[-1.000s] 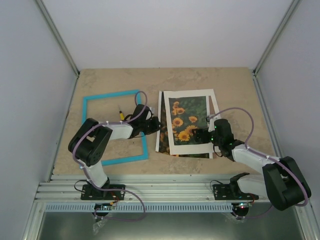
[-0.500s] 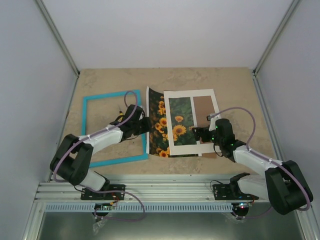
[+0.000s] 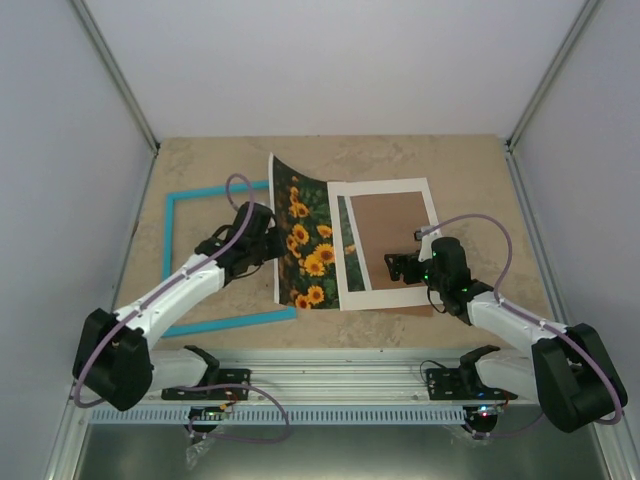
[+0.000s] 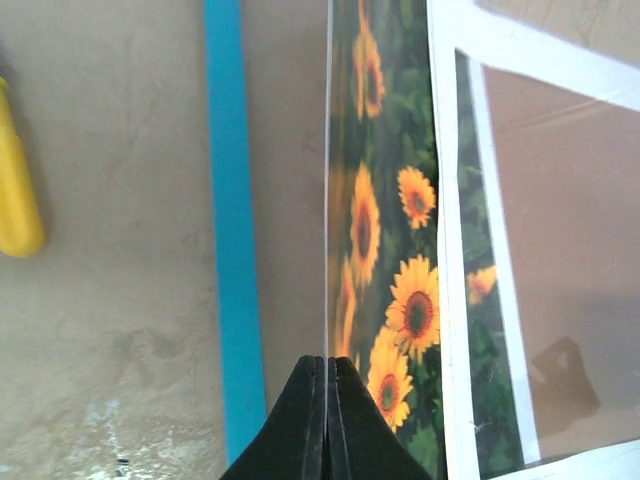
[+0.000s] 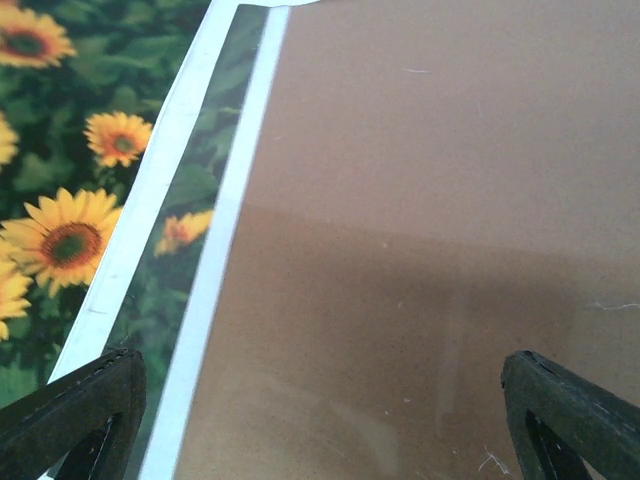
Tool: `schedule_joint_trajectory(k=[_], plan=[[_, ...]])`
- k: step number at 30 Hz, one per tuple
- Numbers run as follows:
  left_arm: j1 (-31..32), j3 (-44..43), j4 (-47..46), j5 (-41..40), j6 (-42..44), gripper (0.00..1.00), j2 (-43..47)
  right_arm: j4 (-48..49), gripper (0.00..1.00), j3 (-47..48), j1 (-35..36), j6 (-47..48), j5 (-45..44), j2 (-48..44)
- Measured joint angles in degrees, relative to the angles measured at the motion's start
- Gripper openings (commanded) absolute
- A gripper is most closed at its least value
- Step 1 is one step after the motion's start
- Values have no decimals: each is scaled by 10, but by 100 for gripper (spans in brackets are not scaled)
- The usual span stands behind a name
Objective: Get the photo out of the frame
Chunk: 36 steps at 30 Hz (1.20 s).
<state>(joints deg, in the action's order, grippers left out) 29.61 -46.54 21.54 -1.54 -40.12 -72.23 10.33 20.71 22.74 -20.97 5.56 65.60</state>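
The sunflower photo (image 3: 305, 235) lies partly out from under the white mat (image 3: 385, 298), its left edge lifted and curled. My left gripper (image 3: 268, 240) is shut on that left edge; in the left wrist view the fingertips (image 4: 327, 368) pinch the thin sheet (image 4: 385, 230) edge-on. The turquoise frame (image 3: 168, 250) lies empty on the table to the left, and its right bar (image 4: 232, 220) runs beside the photo. My right gripper (image 3: 400, 268) is open and low over the mat and the brown backing board (image 3: 395, 235). In the right wrist view (image 5: 320, 410) its fingers straddle the photo's right edge.
A yellow object (image 4: 15, 190) lies on the table inside the frame, left of its right bar. The white mat (image 5: 215, 260) covers a narrow strip of the photo (image 5: 70, 130). Grey walls stand close on the left, back and right of the stone-patterned table (image 3: 470, 170).
My left gripper has pulled the photo leftward from under the mat, over the frame's right bar. The brown backing now fills most of the mat window. The right gripper has stayed in place.
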Motion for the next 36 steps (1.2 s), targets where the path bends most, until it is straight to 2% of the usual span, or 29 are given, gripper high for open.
schedule_joint_trajectory(k=[13, 20, 25, 36], plan=[[0, -138, 164, -103, 43, 0, 82, 0, 98, 0, 0, 0, -1, 0], [0, -233, 207, -111, 61, 0, 101, 0, 98, 0, 0, 0, -5, -3], [0, -284, 205, -67, 69, 0, 81, 0, 98, 0, 1, -1, -14, -16], [16, -311, 83, 104, 35, 0, -37, -15, 97, -12, 1, -16, -69, -92]])
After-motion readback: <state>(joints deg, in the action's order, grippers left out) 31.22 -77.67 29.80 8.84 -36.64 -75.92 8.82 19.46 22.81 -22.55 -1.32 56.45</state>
